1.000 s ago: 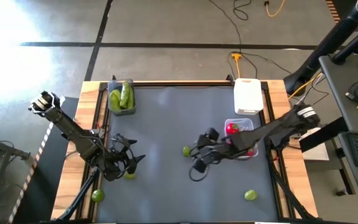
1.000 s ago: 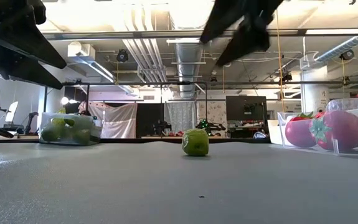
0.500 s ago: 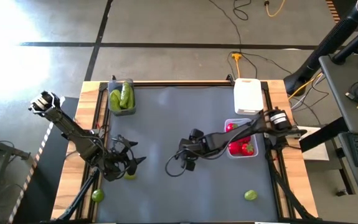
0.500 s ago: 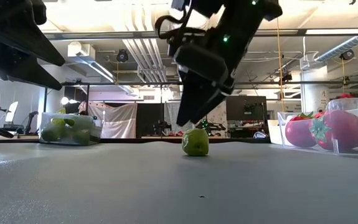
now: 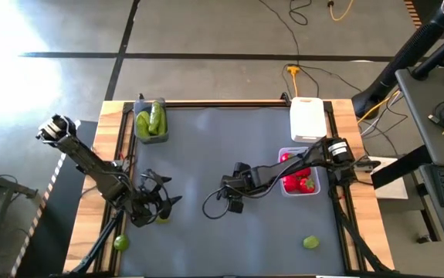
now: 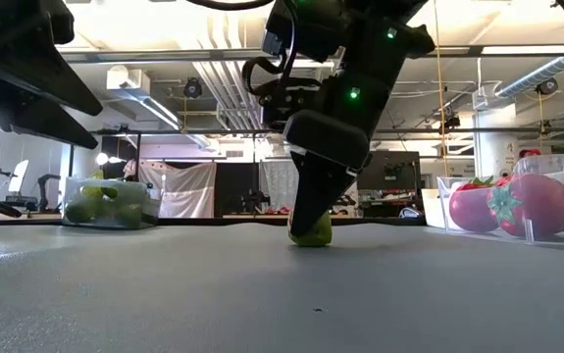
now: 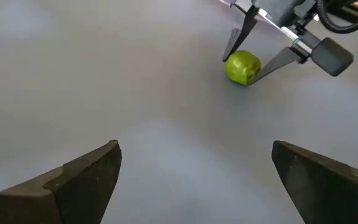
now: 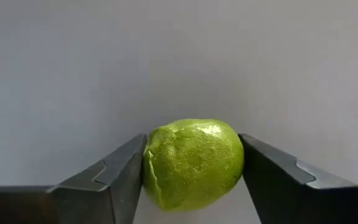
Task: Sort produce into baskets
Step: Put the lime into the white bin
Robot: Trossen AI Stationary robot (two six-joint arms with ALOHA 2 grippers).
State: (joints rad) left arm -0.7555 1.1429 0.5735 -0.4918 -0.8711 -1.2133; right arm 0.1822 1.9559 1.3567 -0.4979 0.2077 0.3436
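Sorting looks roughly half done. The dark grey bin holds cucumbers, the clear bin tomatoes; the white bin shows nothing inside from above. Limes are left loose on the worktop. Mid-worktop, the right tool pinches one lime from both sides. The left tool hovers wide open, empty.

Right arm onto the mid-table lime

We see the right gripper has dropped from almost above the lime to the mat; its jaws, wide a second ago, have narrowed and now touch the lime on both sides. Lime hasn't lifted.
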